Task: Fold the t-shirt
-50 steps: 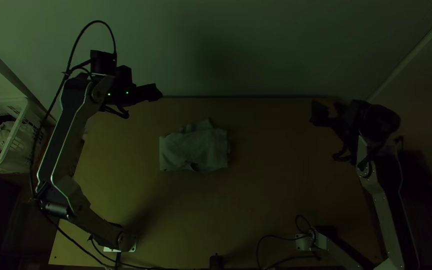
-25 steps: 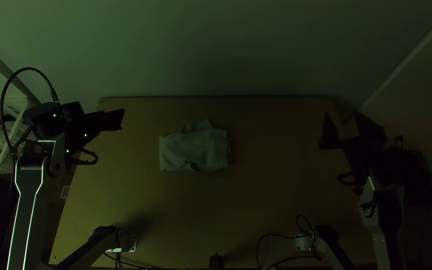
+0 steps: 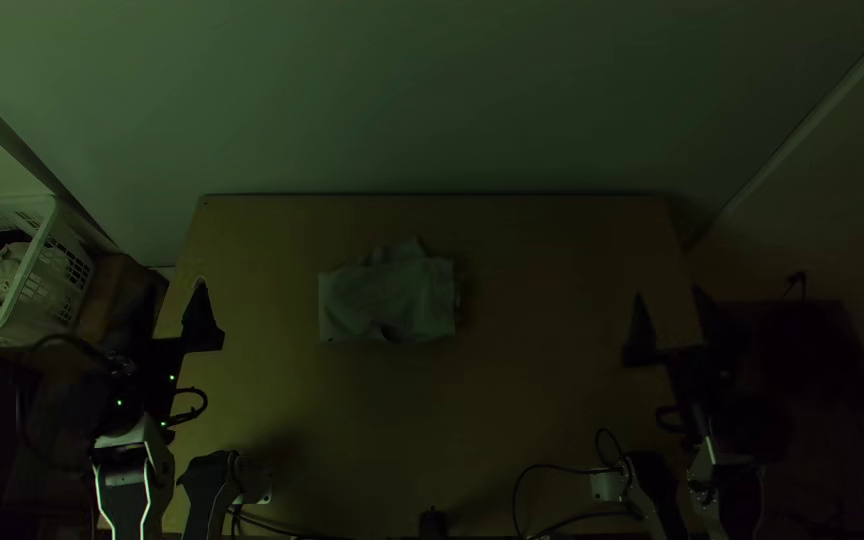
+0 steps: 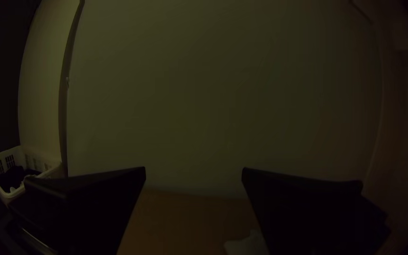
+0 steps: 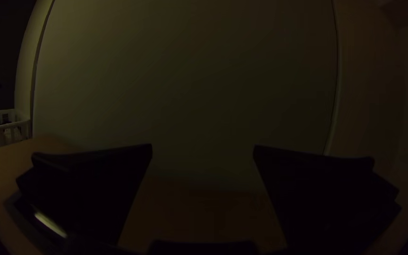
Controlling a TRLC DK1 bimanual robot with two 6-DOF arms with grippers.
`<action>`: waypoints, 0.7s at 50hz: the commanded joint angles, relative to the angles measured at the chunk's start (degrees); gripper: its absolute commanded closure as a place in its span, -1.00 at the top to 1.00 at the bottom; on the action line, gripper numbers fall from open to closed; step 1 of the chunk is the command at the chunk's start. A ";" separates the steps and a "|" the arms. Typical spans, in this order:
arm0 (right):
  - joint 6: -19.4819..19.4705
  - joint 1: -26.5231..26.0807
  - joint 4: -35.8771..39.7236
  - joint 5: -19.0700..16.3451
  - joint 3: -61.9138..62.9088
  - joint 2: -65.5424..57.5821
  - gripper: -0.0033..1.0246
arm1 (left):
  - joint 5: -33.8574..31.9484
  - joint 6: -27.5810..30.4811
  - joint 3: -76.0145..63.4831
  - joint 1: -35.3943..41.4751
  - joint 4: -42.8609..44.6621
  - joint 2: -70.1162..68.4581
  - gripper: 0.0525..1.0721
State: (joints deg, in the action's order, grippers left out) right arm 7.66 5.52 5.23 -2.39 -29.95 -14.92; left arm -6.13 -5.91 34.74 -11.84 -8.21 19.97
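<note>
While the t-shirt (image 3: 389, 300) lay folded on the table (image 3: 512, 420), a flap (image 3: 408, 251) poking from its far edge, the left gripper (image 4: 193, 169) and right gripper (image 5: 203, 145) stood well clear, jaws wide apart and empty; a tidy finish likely called for keeping off the folds.

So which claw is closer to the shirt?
The left claw, open at the table's left edge: the shirt lies nearer to it than to the right claw.

The t-shirt (image 3: 387, 300) lies folded on the wooden bench (image 3: 522, 400), a flap (image 3: 409, 250) jutting from its far edge; a laundry basket (image 3: 44, 285) stands left.
</note>
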 commanded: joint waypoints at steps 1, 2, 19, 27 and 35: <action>1.48 0.28 -1.54 0.46 3.50 4.72 0.91 | 1.30 0.99 -6.00 -0.38 3.64 -5.02 0.92; 1.57 0.19 -2.16 0.55 4.38 5.43 0.91 | 1.74 0.99 -6.79 -0.56 4.16 -5.73 0.92; 2.71 -0.42 -6.03 1.34 18.62 15.27 0.91 | 2.09 2.22 -26.22 -0.12 14.62 -20.14 0.92; 3.24 -0.33 -10.77 2.31 26.26 15.27 0.91 | 2.18 3.54 -31.05 -0.56 15.94 -20.14 0.92; 3.50 -1.04 -7.70 3.80 29.87 14.74 0.91 | 2.18 6.18 -34.83 -1.08 14.54 -20.14 0.92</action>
State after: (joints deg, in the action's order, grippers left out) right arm 10.59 5.30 -2.83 0.51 -1.41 -0.01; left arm -4.19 -2.26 2.72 -12.51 5.43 0.25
